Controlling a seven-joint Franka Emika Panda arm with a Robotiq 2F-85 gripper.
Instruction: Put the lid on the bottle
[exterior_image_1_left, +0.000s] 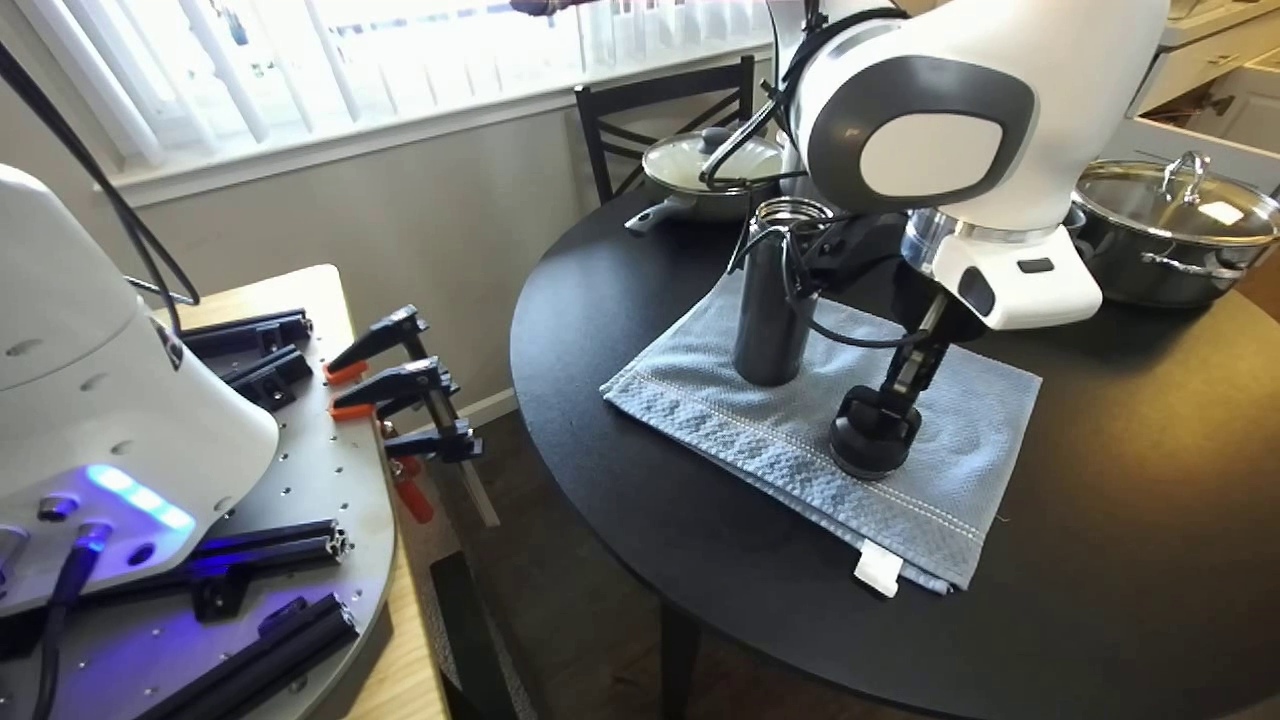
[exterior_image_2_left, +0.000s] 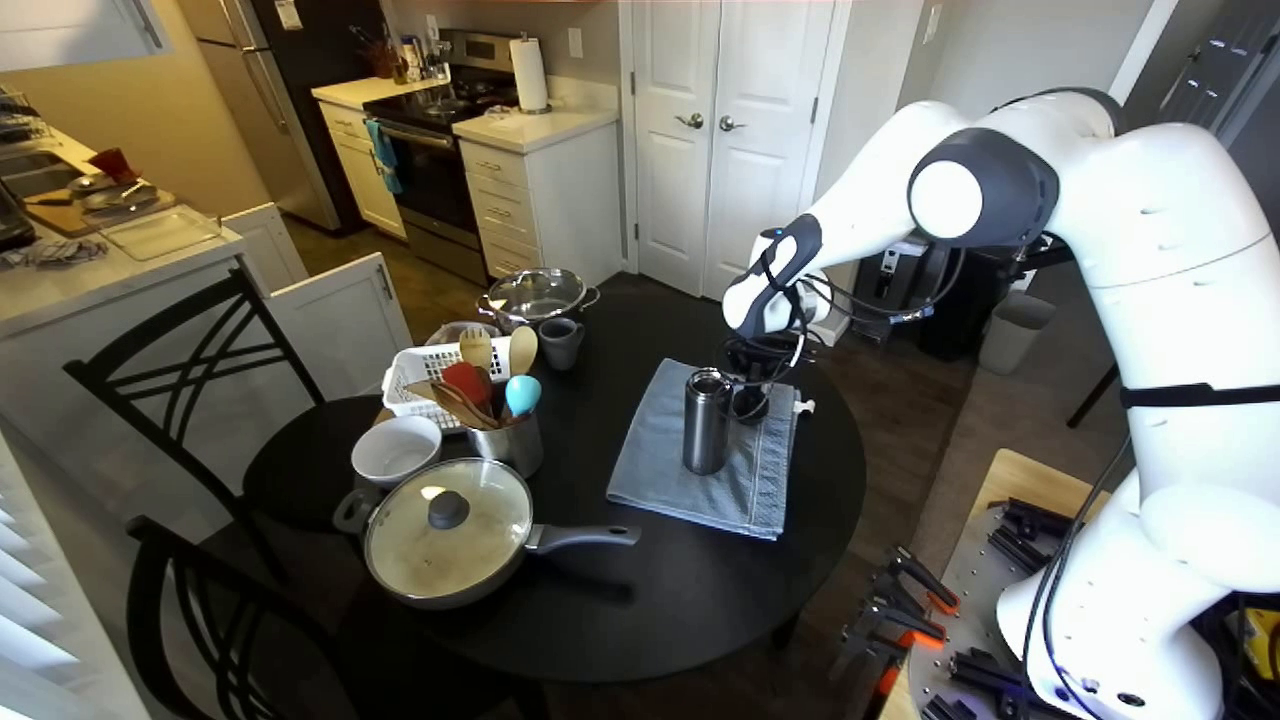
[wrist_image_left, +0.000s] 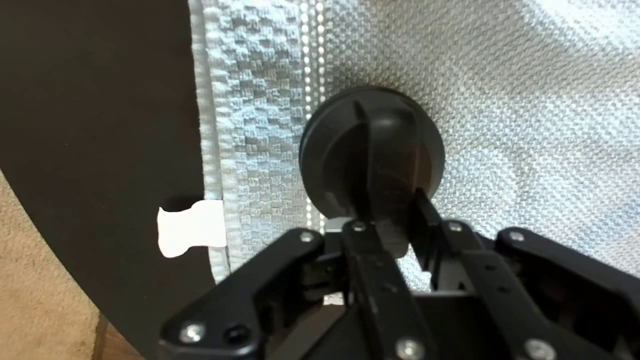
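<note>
We judge the grasp of the lid (wrist_image_left: 372, 150) to be the step in hand: the fingers (wrist_image_left: 370, 270) stand close on either side of its raised middle and seem to pinch it, on or just above the towel (wrist_image_left: 525, 125). The next move calls for lifting it over the uncapped bottle (exterior_image_2_left: 706, 430), upright nearby on the same towel, and lowering it level. Inside the bottle we cannot see; on the tabletop (exterior_image_2_left: 660, 610), a metal holder (exterior_image_2_left: 520, 448) carries utensils (exterior_image_2_left: 523, 394).
</note>
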